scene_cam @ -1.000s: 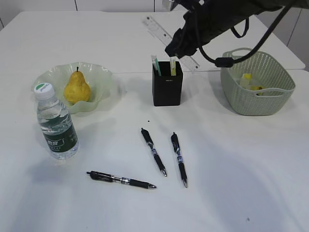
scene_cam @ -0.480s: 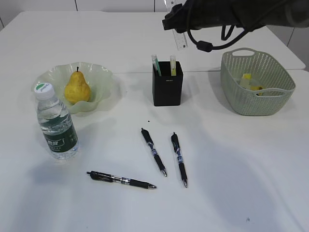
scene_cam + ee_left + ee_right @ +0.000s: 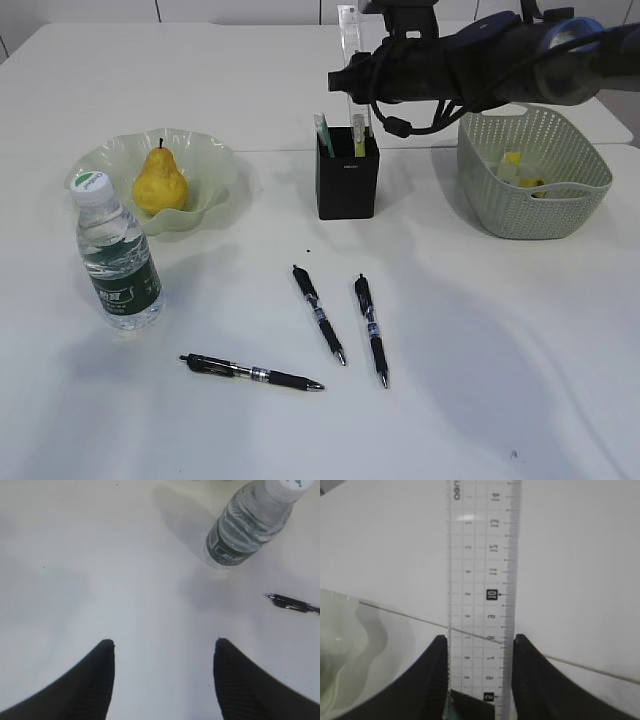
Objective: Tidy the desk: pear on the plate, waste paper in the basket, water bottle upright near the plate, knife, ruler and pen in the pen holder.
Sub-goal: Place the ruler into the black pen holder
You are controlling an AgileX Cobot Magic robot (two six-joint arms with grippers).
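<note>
Ruler [image 3: 482, 580] clamped edge to edge between right gripper [image 3: 479, 672] fingers, held upright above pen holder [image 3: 347, 178], which already holds two thin items. Left gripper [image 3: 164, 652] hangs over bare desk [image 3: 480, 330], jaws apart, holding nothing. Water bottle [image 3: 116, 255] upright just in front of plate [image 3: 210, 160]; pear [image 3: 159, 181] on plate. Yellow waste paper [image 3: 520, 170] inside basket [image 3: 540, 215]. Three black pens [image 3: 320, 315] lie on desk in front of pen holder.
</note>
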